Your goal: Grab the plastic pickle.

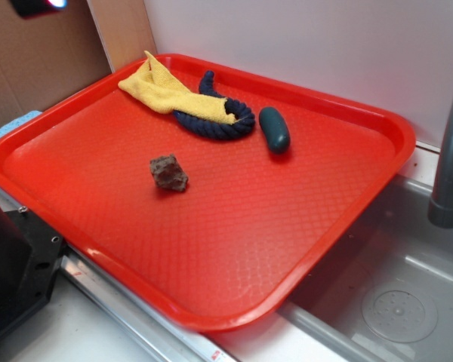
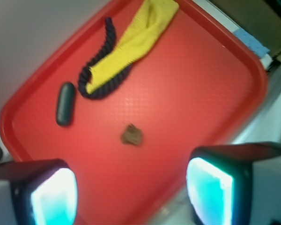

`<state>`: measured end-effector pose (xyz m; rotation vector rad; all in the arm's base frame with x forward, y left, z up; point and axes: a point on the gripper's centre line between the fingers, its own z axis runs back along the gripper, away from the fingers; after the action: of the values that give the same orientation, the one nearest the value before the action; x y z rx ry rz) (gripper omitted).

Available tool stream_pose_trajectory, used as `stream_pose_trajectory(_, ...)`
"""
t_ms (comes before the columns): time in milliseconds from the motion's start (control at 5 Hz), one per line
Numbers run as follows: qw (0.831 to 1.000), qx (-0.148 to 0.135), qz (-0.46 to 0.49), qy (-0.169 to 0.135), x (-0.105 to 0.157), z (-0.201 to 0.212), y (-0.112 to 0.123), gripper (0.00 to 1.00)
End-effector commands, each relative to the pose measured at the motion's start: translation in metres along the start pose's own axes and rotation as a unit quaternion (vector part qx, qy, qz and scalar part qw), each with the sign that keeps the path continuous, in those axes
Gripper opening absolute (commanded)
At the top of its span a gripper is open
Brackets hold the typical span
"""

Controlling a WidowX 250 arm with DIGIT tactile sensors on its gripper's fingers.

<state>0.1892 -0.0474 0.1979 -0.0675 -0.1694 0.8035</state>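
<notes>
The plastic pickle (image 1: 274,129) (image 2: 65,103) is a smooth dark teal-green capsule lying flat on the red tray (image 1: 234,226) (image 2: 187,89), toward its far right side. My gripper (image 2: 131,194) hovers high above the tray, open, with nothing between its two glowing cyan pads (image 2: 54,197). The pickle lies well ahead and to the left of the jaws in the wrist view. In the exterior view a glowing fingertip of the gripper shows at the top left corner.
A dark navy rope (image 1: 215,121) (image 2: 96,65) curls beside the pickle, partly under a yellow cloth (image 1: 170,90) (image 2: 131,37). A brown rough lump (image 1: 168,173) (image 2: 131,135) sits mid-tray. A grey sink basin (image 1: 392,302) and faucet pipe (image 1: 451,151) are at right.
</notes>
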Motion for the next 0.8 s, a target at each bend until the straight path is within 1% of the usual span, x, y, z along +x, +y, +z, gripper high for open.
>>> stream_pose_trajectory(0,0.994,-0.028,0.092,-0.045,0.016,-0.051,-0.054,1.0)
stream_pose_trajectory(200,0.993,-0.025,0.113,-0.03,0.024,-0.078,-0.069,1.0)
stream_pose_trajectory(400,0.993,0.003,0.116,-0.033,0.031,-0.108,-0.079,1.0)
stream_pose_trajectory(600,0.992,0.026,0.119,-0.037,0.043,-0.134,-0.083,1.0)
